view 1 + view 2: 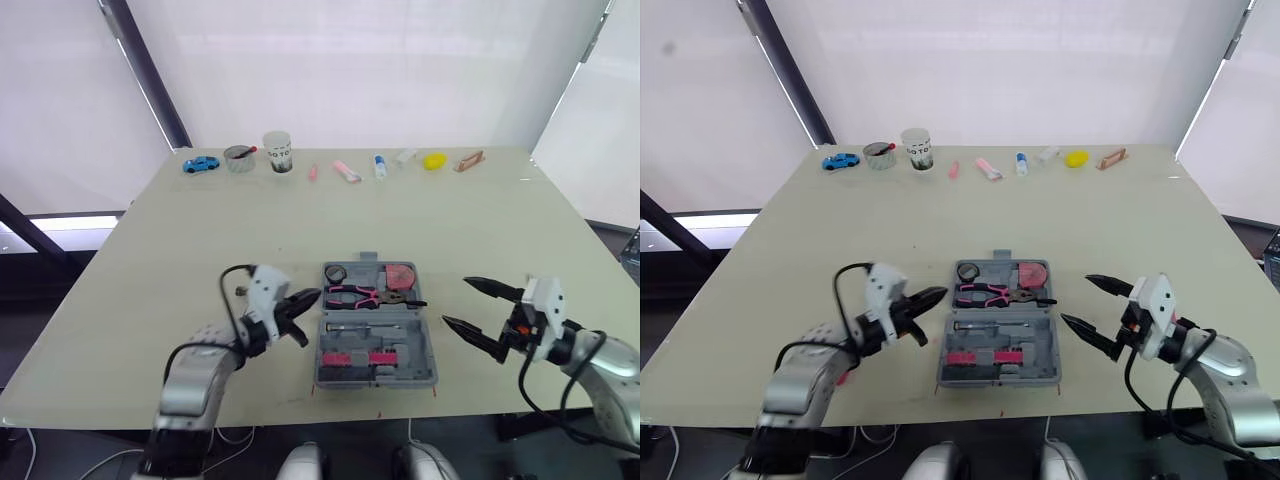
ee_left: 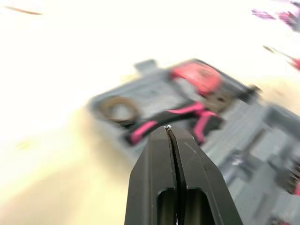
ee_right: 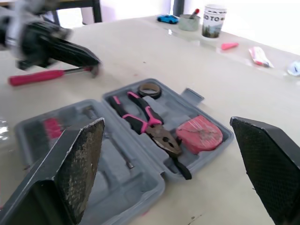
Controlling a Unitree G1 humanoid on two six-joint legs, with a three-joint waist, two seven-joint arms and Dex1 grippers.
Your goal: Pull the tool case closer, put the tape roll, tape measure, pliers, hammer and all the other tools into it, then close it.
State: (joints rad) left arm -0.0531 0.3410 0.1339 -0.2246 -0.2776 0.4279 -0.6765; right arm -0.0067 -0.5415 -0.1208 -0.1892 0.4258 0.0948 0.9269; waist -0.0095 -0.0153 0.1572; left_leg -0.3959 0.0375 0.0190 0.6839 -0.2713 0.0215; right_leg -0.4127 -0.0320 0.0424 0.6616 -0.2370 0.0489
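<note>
The grey tool case (image 1: pixel 428 345) lies open near the table's front edge. Its far half holds the tape roll (image 1: pixel 335 273), the pink-handled pliers (image 1: pixel 362 294) and the red tape measure (image 1: pixel 401 275). The near half has pink-labelled bits (image 1: pixel 365 357). In the right wrist view a pink-handled hammer (image 3: pixel 35 77) lies on the table left of the case, under my left gripper (image 1: pixel 313 296). That gripper is shut with nothing in it and points at the case's left side (image 2: pixel 168 127). My right gripper (image 1: pixel 455 301) hangs wide open just right of the case.
Along the far edge stand a blue toy car (image 1: pixel 201 163), a metal bowl (image 1: pixel 239 158), a cup (image 1: pixel 278 151), small pink items (image 1: pixel 346 171), a white tube (image 1: pixel 380 166), a yellow object (image 1: pixel 434 160) and a tan block (image 1: pixel 468 160). Bare tabletop lies between them and the case.
</note>
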